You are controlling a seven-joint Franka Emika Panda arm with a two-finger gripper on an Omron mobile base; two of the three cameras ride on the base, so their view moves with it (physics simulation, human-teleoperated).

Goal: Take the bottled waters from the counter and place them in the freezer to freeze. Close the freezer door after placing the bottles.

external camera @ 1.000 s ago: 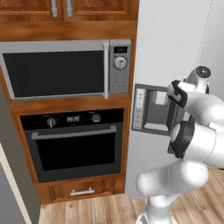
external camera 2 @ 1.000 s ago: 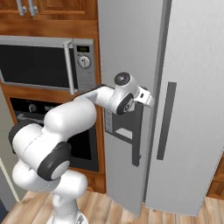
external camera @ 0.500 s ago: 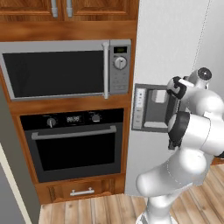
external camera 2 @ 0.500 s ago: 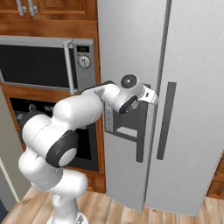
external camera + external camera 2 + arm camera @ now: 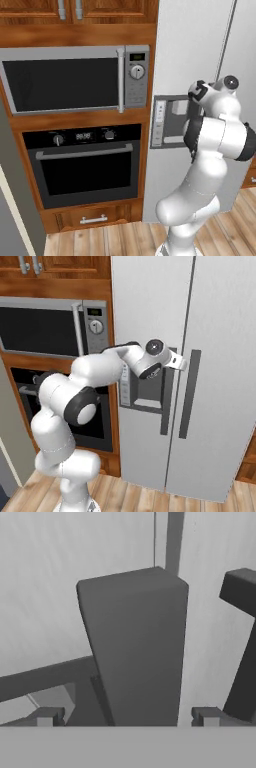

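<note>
Gripper (image 5: 125,718) sits right up against the dark grey bar handle (image 5: 135,647) of the tall light-grey freezer door (image 5: 150,316), jaws spread wide with one small dark fingertip (image 5: 46,716) on each side of the bar, nothing clamped. In the right base view the white arm reaches across to that handle (image 5: 165,406), next to the recessed dispenser panel (image 5: 142,391). The door is shut, and so is the second light-grey door (image 5: 225,356) beside it with its own dark handle (image 5: 187,393). Left of the fridge is a silver microwave (image 5: 75,77) above a black-glass wall oven (image 5: 85,165) in brown wood cabinets (image 5: 75,20). Control panel markings are too small to read, no brand I can make out
</note>
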